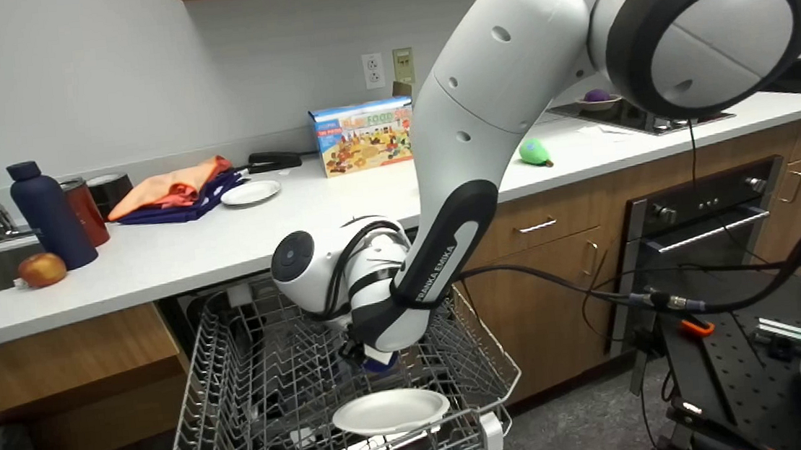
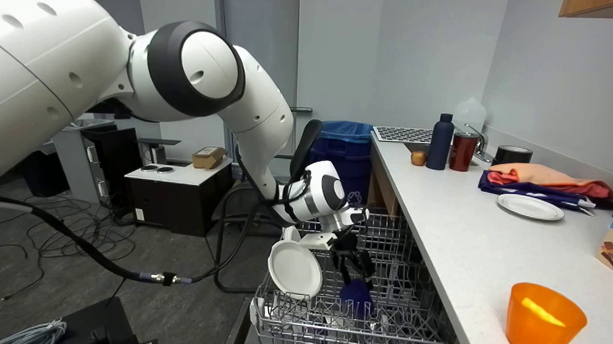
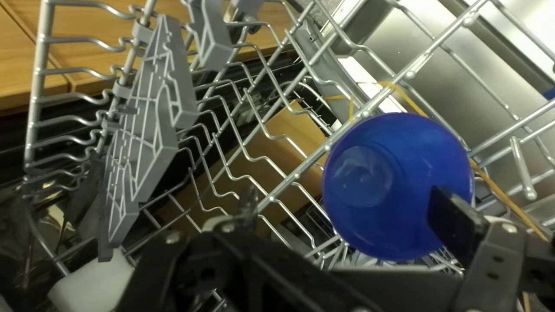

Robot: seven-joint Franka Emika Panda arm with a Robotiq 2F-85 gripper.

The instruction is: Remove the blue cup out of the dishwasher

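The blue cup (image 3: 396, 186) stands in the grey wire rack of the dishwasher (image 1: 187, 426), its open mouth facing the camera in the wrist view. It also shows in both exterior views, mostly behind wires in one place (image 2: 355, 296) and mostly hidden under the arm in another (image 1: 381, 363). My gripper (image 3: 349, 212) is open. In the wrist view its right finger overlaps the cup's mouth near the right rim, while its left finger is left of the cup, apart from it. In an exterior view the gripper (image 2: 356, 277) is just above the cup, pointing down.
White plates (image 1: 391, 411) stand and lie in the rack near the cup. A grey folding rack piece (image 3: 149, 130) is at the left in the wrist view. The counter edge (image 2: 423, 234) runs along the rack. An orange cup (image 2: 543, 322) stands on the counter.
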